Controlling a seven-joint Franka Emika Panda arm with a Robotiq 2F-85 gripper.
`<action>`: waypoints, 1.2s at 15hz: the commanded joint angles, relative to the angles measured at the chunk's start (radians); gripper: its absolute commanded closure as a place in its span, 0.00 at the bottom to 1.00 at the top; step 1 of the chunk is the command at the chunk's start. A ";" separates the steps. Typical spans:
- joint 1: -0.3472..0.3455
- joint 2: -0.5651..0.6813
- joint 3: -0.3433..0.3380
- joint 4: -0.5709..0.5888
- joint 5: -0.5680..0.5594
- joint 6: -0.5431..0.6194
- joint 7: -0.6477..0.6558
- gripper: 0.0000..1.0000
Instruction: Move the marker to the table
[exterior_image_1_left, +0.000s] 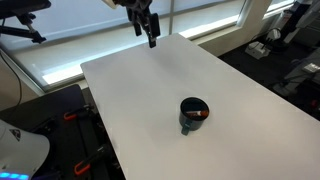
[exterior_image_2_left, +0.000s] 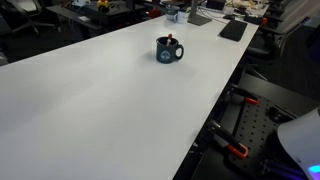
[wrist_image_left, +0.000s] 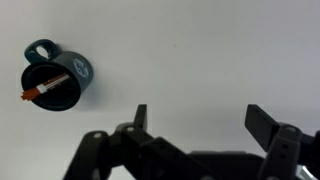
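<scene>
**Cup on the desk, marker inside it**

The cup (exterior_image_1_left: 192, 116) is stood on the desk (exterior_image_1_left: 140, 90), clear of its edges in both exterior views. The marker (wrist_image_left: 45, 90) is contained in the cup, laid slantwise across the opening. The pincer (exterior_image_1_left: 151, 38) is seen above the far edge of the desk, well apart from the cup. In the wrist view, the cup is placed at the upper left and the pincer along the bottom.
</scene>
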 joint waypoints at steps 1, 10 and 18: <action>-0.043 0.143 0.001 0.044 -0.007 0.168 0.153 0.00; -0.077 0.387 -0.194 0.117 -0.177 0.505 0.573 0.00; -0.042 0.392 -0.260 0.108 -0.206 0.490 0.690 0.00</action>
